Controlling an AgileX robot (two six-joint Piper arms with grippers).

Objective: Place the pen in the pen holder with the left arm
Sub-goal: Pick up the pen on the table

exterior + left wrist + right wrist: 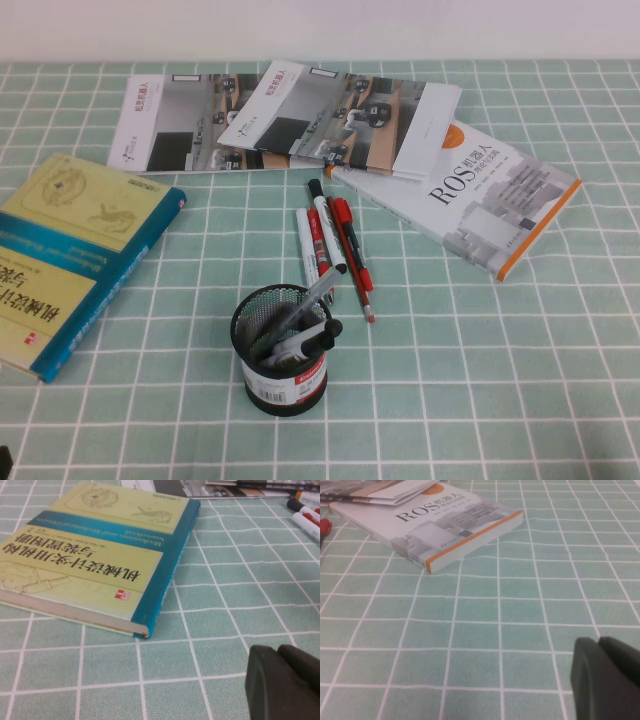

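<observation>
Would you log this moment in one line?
pen: on table, outside pen holder | left gripper: near yellow book | right gripper: near ROS book

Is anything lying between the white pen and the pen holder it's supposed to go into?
No. The pen lies just behind the pen holder with nothing between. Markers already in the holder lean across its opening. Left tool sits near the yellow book, right tool near the ROS book.

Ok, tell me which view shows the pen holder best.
The high view: the whole pen holder stands mid-table, pens inside. Neither wrist view shows it; the left gripper and right gripper sit low over the cloth.
</observation>
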